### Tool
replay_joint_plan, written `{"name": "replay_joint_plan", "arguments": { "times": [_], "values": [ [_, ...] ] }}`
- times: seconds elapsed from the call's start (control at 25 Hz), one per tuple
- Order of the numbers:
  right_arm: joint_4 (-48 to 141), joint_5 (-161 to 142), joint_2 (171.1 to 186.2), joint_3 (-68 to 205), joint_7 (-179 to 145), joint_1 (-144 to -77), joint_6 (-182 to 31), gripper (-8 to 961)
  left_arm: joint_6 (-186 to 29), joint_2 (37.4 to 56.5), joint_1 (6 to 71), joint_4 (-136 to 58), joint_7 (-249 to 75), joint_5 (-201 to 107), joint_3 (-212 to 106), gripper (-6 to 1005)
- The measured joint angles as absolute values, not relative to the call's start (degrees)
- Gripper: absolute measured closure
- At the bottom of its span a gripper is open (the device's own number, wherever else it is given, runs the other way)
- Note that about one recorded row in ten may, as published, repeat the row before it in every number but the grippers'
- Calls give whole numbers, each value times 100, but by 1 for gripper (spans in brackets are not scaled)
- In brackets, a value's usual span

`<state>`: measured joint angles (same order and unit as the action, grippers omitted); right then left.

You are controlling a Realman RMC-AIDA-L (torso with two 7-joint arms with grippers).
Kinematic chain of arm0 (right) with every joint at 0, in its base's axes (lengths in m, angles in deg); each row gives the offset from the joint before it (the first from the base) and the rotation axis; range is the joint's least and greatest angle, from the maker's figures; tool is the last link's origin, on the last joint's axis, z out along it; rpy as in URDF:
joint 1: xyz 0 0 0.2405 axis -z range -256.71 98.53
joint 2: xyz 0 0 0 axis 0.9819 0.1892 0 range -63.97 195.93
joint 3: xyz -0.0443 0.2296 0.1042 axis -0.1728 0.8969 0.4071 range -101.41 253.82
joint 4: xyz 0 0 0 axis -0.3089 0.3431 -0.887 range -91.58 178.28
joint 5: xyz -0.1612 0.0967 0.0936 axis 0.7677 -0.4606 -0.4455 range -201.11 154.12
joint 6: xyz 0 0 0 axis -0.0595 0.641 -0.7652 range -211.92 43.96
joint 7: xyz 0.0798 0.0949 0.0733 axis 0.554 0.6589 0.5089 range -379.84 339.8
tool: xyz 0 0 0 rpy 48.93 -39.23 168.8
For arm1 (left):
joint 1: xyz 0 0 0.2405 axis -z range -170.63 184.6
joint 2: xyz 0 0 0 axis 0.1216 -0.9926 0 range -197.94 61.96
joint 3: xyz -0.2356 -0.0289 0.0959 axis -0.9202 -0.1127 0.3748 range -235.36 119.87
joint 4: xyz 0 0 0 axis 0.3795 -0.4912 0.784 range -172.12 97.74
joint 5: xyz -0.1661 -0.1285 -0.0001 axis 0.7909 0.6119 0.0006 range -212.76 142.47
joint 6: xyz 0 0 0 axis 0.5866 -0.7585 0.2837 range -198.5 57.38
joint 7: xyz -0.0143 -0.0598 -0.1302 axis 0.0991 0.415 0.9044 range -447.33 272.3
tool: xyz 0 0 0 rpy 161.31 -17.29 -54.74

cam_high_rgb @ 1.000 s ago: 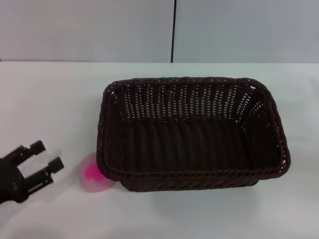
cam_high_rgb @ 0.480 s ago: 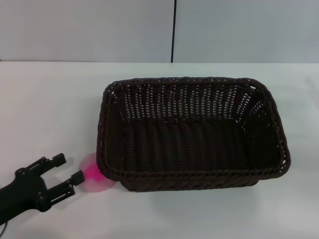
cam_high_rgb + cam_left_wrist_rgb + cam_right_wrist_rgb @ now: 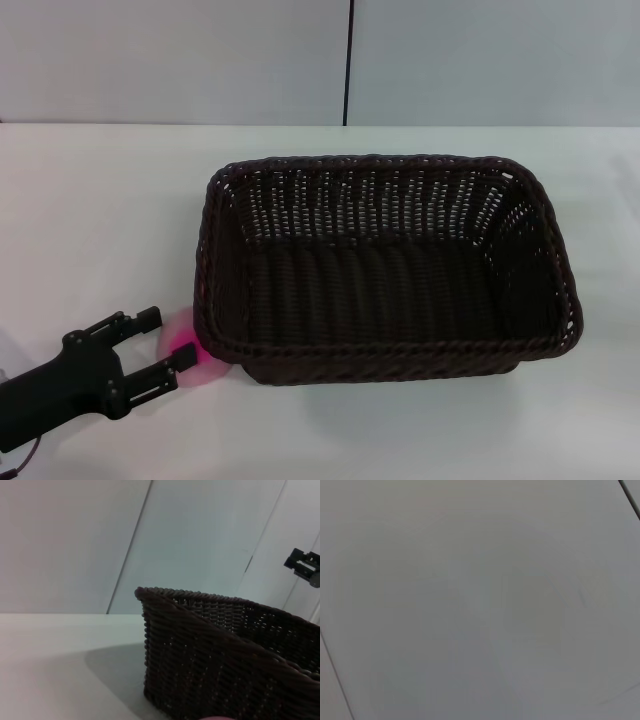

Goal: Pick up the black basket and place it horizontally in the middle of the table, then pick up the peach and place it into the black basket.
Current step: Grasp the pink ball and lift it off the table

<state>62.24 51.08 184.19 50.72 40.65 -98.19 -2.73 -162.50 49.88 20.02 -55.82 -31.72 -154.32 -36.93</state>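
I have the left gripper [image 3: 165, 348] spread open at the left edge of the peach [image 3: 192, 357], which sits on the table [image 3: 90, 220] against the black basket [image 3: 385, 268] at its 8 o'clock corner. I should centre the fingers, then squeeze gently so it doesn't roll.

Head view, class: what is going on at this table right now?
The black basket sits lengthwise on the white table, with nothing visible inside it. The peach lies on the table against the basket's near-left corner. The left gripper is at the peach with its jaws open, not closed on it yet. The right arm does not show in the head view.
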Motion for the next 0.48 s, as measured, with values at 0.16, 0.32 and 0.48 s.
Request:
{"name": "replay_joint_plan", "arguments": {
  "times": [0.16,0.32,0.48],
  "values": [
    [6158,5105,18423,5080,4057,-9837,-284,452,-16195,4987,2054,-5582,-3227,-15432,-3666,217],
    [6111,5103,18425,5087,3997,-9851,-310,452,-16151,4987,2074,-5582,-3234,-15432,-3665,274],
    [6066,5102,18427,5091,3967,-9869,-418,452,-16131,4987,2081,-5582,-3249,-15432,-3668,410]
  ]
}}
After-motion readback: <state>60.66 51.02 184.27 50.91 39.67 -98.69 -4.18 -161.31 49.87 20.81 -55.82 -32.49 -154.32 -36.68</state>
